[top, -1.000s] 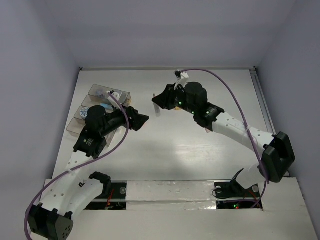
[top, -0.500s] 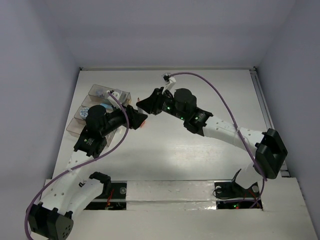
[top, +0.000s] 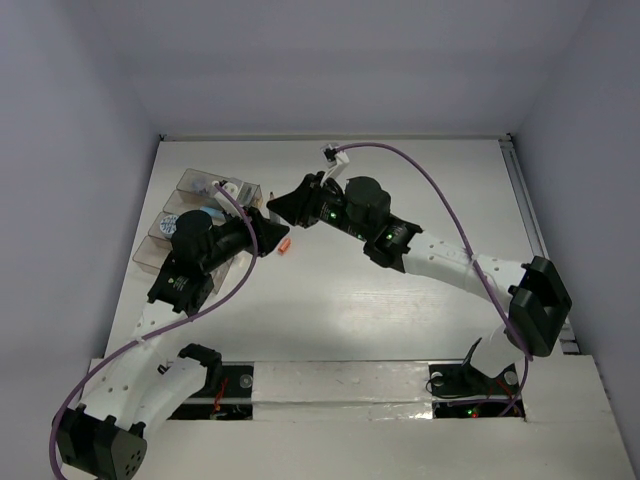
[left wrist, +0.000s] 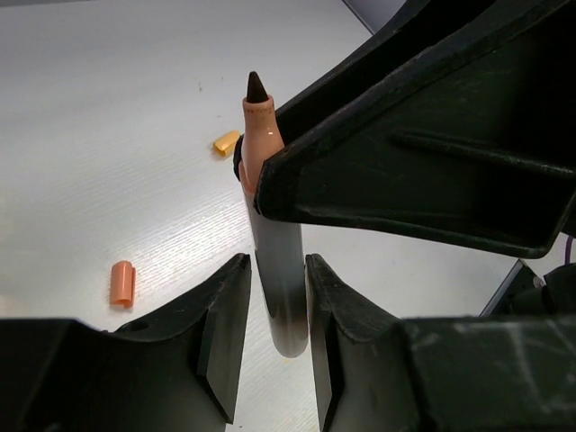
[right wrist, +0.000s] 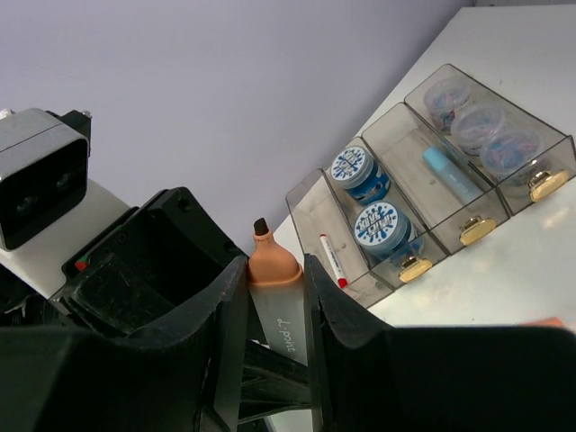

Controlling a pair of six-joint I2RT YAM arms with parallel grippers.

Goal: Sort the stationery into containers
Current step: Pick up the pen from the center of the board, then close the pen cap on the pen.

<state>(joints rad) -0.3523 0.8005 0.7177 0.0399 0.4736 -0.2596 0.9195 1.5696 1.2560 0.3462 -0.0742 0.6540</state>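
A second on, the right gripper has swung across to the left gripper, whose jaws have closed, and both now clamp the uncapped orange marker above the surface, near the containers but outside them: a handover, I judge, needing the right to release before binning.

Uncapped orange marker, tip up

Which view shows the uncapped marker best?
Left wrist: the marker shows dark tip, orange collar and grey barrel, gripped by the left hand. Right wrist shows only tip, collar and a bit of barrel in the right hand. In the top view both hands hide it.
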